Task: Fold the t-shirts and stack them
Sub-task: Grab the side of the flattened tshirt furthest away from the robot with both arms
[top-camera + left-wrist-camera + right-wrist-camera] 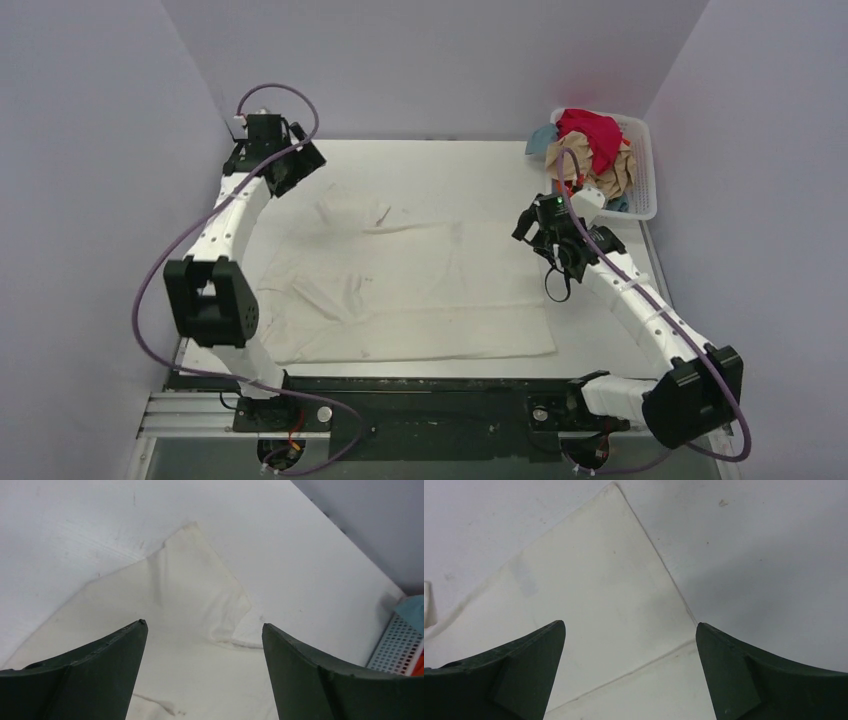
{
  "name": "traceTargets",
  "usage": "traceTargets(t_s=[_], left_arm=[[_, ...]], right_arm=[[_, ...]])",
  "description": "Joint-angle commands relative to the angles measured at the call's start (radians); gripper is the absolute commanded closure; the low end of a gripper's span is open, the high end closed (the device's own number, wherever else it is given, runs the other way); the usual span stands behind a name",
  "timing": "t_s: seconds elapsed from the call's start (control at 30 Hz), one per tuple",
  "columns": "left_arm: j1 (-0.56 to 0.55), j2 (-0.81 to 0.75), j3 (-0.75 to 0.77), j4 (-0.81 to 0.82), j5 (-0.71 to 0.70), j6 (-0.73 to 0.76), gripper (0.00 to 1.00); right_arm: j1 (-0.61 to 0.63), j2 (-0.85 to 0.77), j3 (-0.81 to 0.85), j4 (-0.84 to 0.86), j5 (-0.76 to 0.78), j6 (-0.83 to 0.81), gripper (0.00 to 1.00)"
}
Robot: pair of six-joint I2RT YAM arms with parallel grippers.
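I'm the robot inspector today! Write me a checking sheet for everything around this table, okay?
Surface: white table, a few small marks.
Job's things: cream t-shirt spread out, wrinkled; red shirt, tan shirt and pale blue shirt heaped in the white basket at the far right corner.
Clutter: nothing seen.
Grippers: left end effector open, empty, facing the cream t-shirt's sleeve; right end effector open, empty, above its right edge.
Cables: purple cables loop along both arms.
Surroundings: plain pale walls on three sides.

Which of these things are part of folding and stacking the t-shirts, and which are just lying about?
Belongs:
cream-white t-shirt, spread on the table
heap of coloured shirts in the basket

Just there:
white slatted basket
table
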Motion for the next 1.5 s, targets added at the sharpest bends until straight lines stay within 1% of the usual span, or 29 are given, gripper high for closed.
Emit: traceTargets(t_s=[0.0,0.03,0.07,0.1,0.13,0.17,0.2,0.23,0.3,0.33,0.4,0.47,0.53,0.6,0.73,0.83,0.93,1.0,1.03,1.07,1.1,1.13,1.17,1.2,1.23,1.27,1.3,1.33,1.47], left_arm=[[-0.025,0.291,0.321,-0.062,0.010,0.264,0.06],[-0.030,0.395,0.445,-0.110,-0.005,0.286,0.07],[-0.044,0.444,0.502,-0.131,-0.012,0.337,0.08],[-0.053,0.536,0.617,-0.170,-0.029,0.361,0.08],[-0.071,0.582,0.677,-0.191,-0.037,0.411,0.09],[-0.080,0.672,0.789,-0.242,-0.044,0.435,0.09],[-0.097,0.716,0.851,-0.266,-0.049,0.468,0.10],[-0.103,0.801,0.965,-0.316,-0.056,0.480,0.11],[-0.117,0.899,1.084,-0.368,-0.070,0.504,0.13],[-0.118,0.919,1.104,-0.377,-0.079,0.501,0.13],[-0.117,0.942,1.092,-0.366,-0.086,0.488,0.15],[-0.116,0.928,0.992,-0.325,-0.087,0.475,0.16],[-0.117,0.912,0.929,-0.281,-0.095,0.470,0.17],[-0.117,0.917,0.916,-0.268,-0.107,0.461,0.19],[-0.118,0.972,0.932,-0.298,-0.134,0.440,0.26],[-0.117,0.996,0.930,-0.310,-0.152,0.426,0.34],[-0.119,1.007,0.907,-0.313,-0.152,0.421,0.37],[-0.119,1.012,0.906,-0.322,-0.146,0.419,0.44],[-0.119,1.012,0.905,-0.324,-0.145,0.418,0.49],[-0.118,1.012,0.904,-0.325,-0.143,0.420,0.52],[-0.118,1.014,0.904,-0.327,-0.141,0.421,0.57],[-0.117,1.013,0.905,-0.328,-0.136,0.425,0.65],[-0.118,1.012,0.906,-0.329,-0.132,0.427,0.68],[-0.118,1.012,0.906,-0.330,-0.121,0.434,0.78],[-0.118,1.012,0.910,-0.330,-0.117,0.437,0.83],[-0.118,1.012,0.914,-0.336,-0.118,0.438,0.94],[-0.118,1.012,0.925,-0.342,-0.122,0.437,0.98],[-0.118,1.010,0.931,-0.351,-0.131,0.435,1.00],[-0.119,0.980,0.927,-0.338,-0.133,0.437,1.00]], right_arm=[[-0.004,0.113,0.090,-0.015,0.069,-0.105,0.00],[-0.004,0.128,0.105,-0.014,0.070,-0.115,0.00],[-0.005,0.157,0.111,-0.014,0.072,-0.126,0.00],[-0.006,0.169,0.121,-0.012,0.071,-0.132,0.01],[-0.007,0.194,0.125,-0.012,0.072,-0.141,0.01],[-0.008,0.204,0.131,-0.012,0.074,-0.144,0.01],[-0.008,0.226,0.133,-0.012,0.078,-0.150,0.01],[-0.010,0.233,0.137,-0.011,0.080,-0.150,0.02],[-0.011,0.252,0.141,-0.011,0.087,-0.154,0.02],[-0.012,0.264,0.141,-0.010,0.088,-0.155,0.02],[-0.013,0.273,0.143,-0.010,0.082,-0.157,0.02],[-0.015,0.282,0.144,-0.009,0.081,-0.161,0.02],[-0.015,0.291,0.144,-0.008,0.078,-0.164,0.03],[-0.016,0.298,0.143,-0.008,0.071,-0.168,0.03],[-0.017,0.301,0.134,-0.009,0.061,-0.170,0.03],[-0.019,0.300,0.124,-0.009,0.063,-0.171,0.04],[-0.021,0.301,0.115,-0.008,0.061,-0.172,0.04],[-0.022,0.307,0.115,-0.008,0.062,-0.172,0.04],[-0.022,0.315,0.116,-0.007,0.064,-0.170,0.04],[-0.022,0.320,0.120,-0.007,0.063,-0.170,0.05],[-0.022,0.332,0.127,-0.007,0.062,-0.170,0.05],[-0.022,0.339,0.133,-0.007,0.061,-0.170,0.05],[-0.022,0.355,0.146,-0.006,0.060,-0.169,0.06],[-0.022,0.364,0.153,-0.006,0.059,-0.169,0.06],[-0.022,0.382,0.176,-0.006,0.058,-0.167,0.08],[-0.022,0.404,0.186,-0.007,0.056,-0.167,0.08],[-0.022,0.415,0.214,-0.010,0.056,-0.165,0.10],[-0.022,0.442,0.232,-0.010,0.059,-0.163,0.12],[-0.021,0.550,0.355,-0.021,0.094,-0.145,0.18]])
